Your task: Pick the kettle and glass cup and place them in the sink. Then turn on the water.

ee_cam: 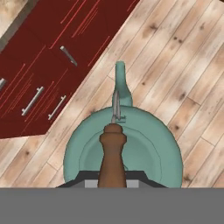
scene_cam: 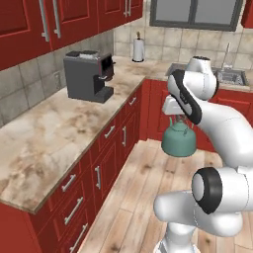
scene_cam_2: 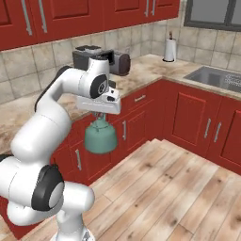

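The sink (scene_cam_2: 214, 77) is set in the tabletop (scene_cam_2: 155, 66) run beneath the window, near its far right end, well apart from the load. The kettle (scene_cam_2: 100, 136) hangs in mid-air over the wooden floor (scene_cam_2: 179, 188), in front of the red cabinets (scene_cam_2: 188, 117). The end effector (scene_cam_2: 98, 115) is clamped nearly shut on the kettle's dark handle (ee_cam: 112, 157). Recommended procedure: keep the kettle upright and clear of the tabletop edge, carry it above the basin rim, then lower it before releasing.

Both base views flank the arm; the hand view looks straight down, close on the kettle (ee_cam: 122, 144).
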Robot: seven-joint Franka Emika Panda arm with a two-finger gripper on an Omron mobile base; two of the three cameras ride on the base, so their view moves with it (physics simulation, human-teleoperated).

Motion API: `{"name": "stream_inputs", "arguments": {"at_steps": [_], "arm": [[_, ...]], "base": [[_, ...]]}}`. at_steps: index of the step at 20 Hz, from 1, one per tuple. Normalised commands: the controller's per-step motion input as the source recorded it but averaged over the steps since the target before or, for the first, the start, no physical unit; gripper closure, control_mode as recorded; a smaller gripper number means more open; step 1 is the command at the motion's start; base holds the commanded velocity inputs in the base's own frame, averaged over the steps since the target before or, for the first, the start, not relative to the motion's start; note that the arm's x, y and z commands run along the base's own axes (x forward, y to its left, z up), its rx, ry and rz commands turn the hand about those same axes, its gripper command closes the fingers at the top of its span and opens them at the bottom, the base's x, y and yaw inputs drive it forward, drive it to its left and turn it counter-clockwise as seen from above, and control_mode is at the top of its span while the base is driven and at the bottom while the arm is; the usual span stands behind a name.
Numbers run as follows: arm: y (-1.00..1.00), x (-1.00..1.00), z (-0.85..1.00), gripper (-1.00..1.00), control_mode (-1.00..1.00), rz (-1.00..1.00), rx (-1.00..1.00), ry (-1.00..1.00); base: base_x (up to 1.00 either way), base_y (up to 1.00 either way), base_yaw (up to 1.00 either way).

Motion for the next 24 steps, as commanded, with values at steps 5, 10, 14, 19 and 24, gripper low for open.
{"name": "stream_inputs", "arguments": {"at_steps": [5, 10, 14, 19, 24], "arm": [[0.00, 0.00, 0.00, 1.00, 1.00, 0.00, 0.00, 0.00], [0.00, 0.00, 0.00, 1.00, 1.00, 0.00, 0.00, 0.00], [0.00, 0.00, 0.00, 1.00, 1.00, 0.00, 0.00, 0.00], [0.00, 0.00, 0.00, 1.00, 1.00, 0.00, 0.00, 0.00], [0.00, 0.00, 0.00, 1.00, 1.00, 0.00, 0.00, 0.00]], "base": [[0.68, 0.00, -0.22], [0.68, -0.01, -0.24], [0.44, -0.11, -0.33], [0.40, -0.12, -0.39], [0.30, -0.16, -0.39]]}}
